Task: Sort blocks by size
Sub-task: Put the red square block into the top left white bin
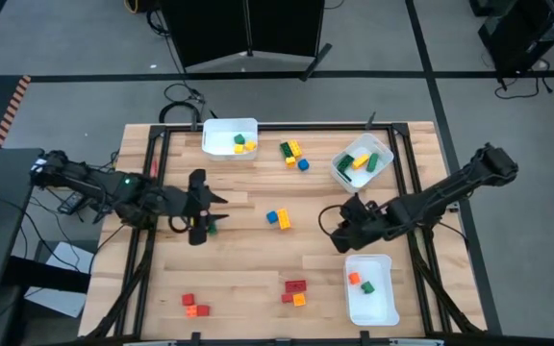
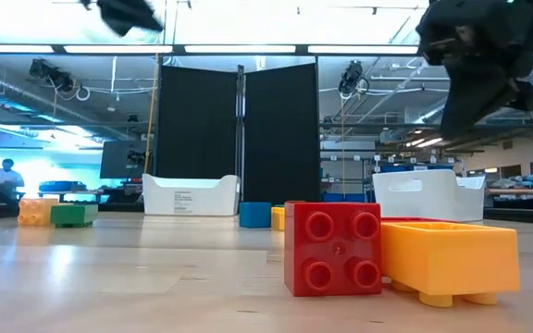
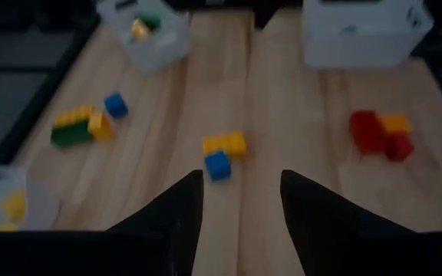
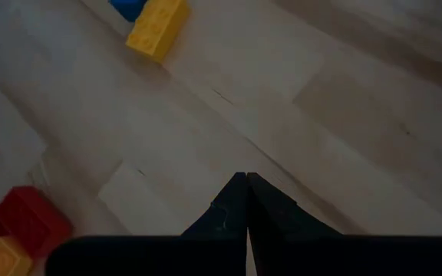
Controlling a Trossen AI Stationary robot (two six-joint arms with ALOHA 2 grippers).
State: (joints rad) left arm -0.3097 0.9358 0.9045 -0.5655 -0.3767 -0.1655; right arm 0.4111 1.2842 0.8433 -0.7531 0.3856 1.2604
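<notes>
- On the table (image 1: 258,264) we count three white bins (image 1: 230,136).
- Beside the blue-yellow pair (image 1: 278,219), our left gripper (image 1: 210,219) gapes partway, empty.
- Right gripper (image 1: 339,231) pinched closed, empty.

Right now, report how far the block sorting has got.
Partly done. Blocks already lie in three white bins: top bin, tilted bin, near bin.

In hand: nothing visible. The left gripper is open with a small green block beside it; the right gripper is shut and empty.

Left: the blue-yellow pair, the green-yellow-blue cluster, two red-orange groups.
</notes>
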